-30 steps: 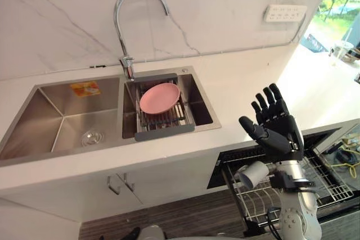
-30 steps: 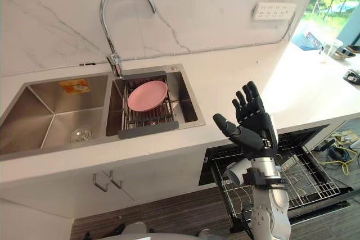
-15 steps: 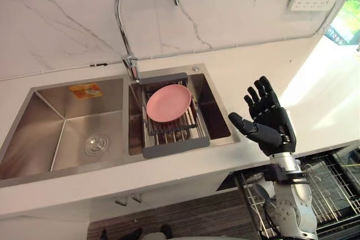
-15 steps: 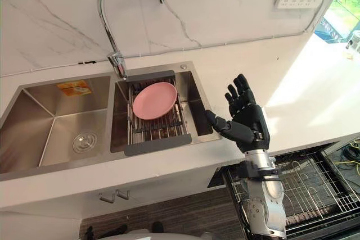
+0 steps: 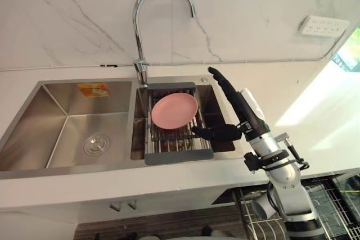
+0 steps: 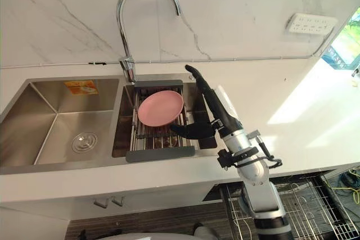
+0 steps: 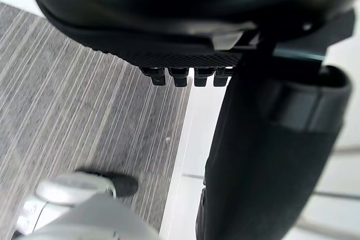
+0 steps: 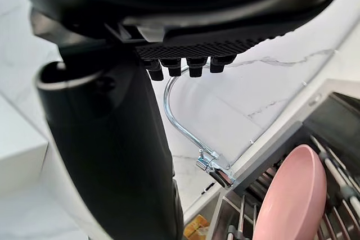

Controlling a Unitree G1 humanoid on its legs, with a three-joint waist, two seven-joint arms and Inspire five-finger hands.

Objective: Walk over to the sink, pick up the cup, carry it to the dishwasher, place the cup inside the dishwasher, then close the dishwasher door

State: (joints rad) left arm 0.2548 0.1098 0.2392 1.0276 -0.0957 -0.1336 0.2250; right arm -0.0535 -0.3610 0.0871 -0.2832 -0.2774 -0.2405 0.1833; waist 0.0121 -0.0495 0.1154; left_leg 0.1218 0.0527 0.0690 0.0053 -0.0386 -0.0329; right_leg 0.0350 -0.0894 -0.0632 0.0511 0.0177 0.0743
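Steel sink held a pink plate in a grey rack, R basin, below the tap. R hand hovered over that basin w/ fingers straight, thumb out, grasping nothing. L hand hung relaxed above the floor. Dishwasher rack stood open at lower right. Cup's whereabouts: couldn't tell.

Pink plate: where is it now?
In both eye views the pink plate lies on the rack in the sink's right basin, below the tap, the open right hand beside it.
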